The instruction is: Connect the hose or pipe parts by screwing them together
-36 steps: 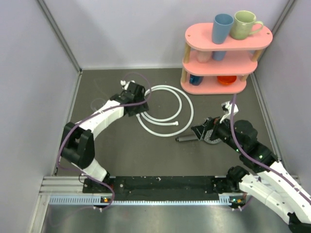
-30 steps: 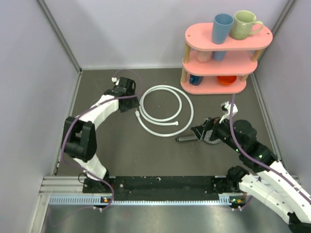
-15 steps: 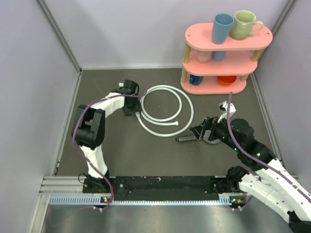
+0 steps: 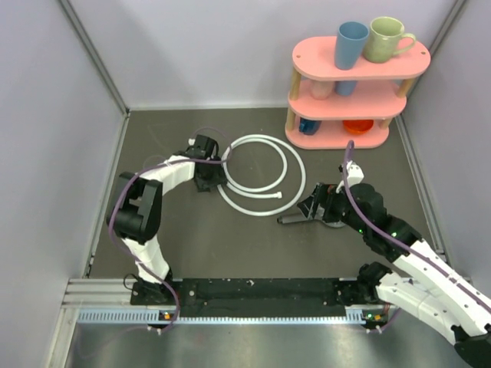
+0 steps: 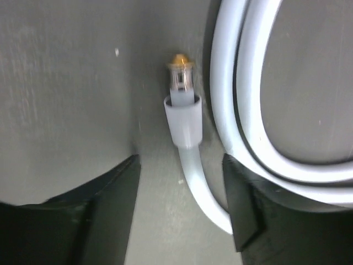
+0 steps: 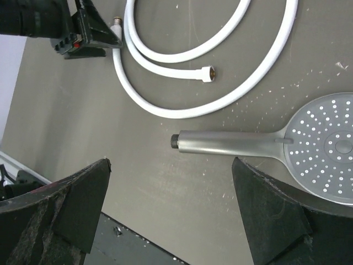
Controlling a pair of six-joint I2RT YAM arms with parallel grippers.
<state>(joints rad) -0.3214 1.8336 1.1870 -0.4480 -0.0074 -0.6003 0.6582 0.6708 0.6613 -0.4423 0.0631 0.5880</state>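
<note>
**Top view with both wrist views.** The left pincer [image 5: 181,163] has come down beside the coil. It now sits low over the free end of the white hose [image 5: 229,83]. It is released: its fingers straddle the brass-tipped end fitting [image 5: 180,77] without touching it. A grasp on that end looks like the step in hand.

The right pincer [image 6: 171,165] has crept slightly toward the shower head [image 6: 331,144]. It too is released, spread wide above the handle [image 6: 231,142] and holding nothing.

Both parts lie flat on the table [image 4: 192,238], well apart from each other. The handle's threaded tip [image 6: 175,141] points toward the coil, and the hose's second fitting [image 6: 207,73] lies near it. Nothing is joined yet.

**Containers.** The pink shelf [image 4: 318,61] stands at the far right.
- Top tier: a blue cup [image 4: 351,42] and a green mug [image 4: 387,38].
- Middle tier: a pink cup [image 4: 322,88].
- Bottom tier: an orange bowl [image 4: 357,125].

Their insides cannot be seen.
</note>
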